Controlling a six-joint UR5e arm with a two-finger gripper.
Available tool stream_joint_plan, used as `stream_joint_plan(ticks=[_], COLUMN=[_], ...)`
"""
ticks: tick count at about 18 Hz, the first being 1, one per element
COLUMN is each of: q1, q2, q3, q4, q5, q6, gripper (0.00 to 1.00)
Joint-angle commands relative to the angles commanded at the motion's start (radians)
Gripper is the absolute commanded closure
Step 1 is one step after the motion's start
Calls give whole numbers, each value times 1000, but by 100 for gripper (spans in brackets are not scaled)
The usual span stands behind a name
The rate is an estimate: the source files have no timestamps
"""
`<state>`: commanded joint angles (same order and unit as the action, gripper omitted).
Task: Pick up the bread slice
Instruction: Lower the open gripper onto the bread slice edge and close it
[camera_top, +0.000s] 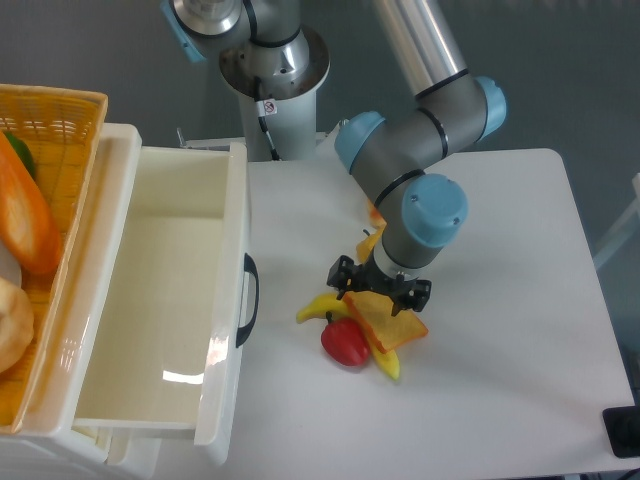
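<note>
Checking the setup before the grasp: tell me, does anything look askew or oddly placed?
Yes. The bread slice is not flat on the table: it lies tilted on top of a banana, beside the red pepper, right under the gripper.

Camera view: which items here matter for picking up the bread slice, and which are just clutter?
Belongs to the job:
- bread slice
- gripper, over the slice

Lying about:
- red pepper
- banana
- white bin
- wicker basket

surface: white table (520, 300) | on it: red pepper (345, 342), banana (322, 306), white bin (160, 300) at left | bread slice (392, 325) propped on fruit
</note>
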<state>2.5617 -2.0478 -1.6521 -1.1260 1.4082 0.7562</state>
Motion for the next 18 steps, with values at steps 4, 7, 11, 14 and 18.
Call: stream_joint_plan(ticks=[4,7,11,14,18], q1=[0,0,0,0,2], q2=[-2,-5,-8,-11,-12], q3=[-5,-5,-5,-5,-3], q4=[0,0,0,0,2], q5=[2,3,26,28,28], q6=[2,6,8,9,8], gripper=[0,0,0,0,0])
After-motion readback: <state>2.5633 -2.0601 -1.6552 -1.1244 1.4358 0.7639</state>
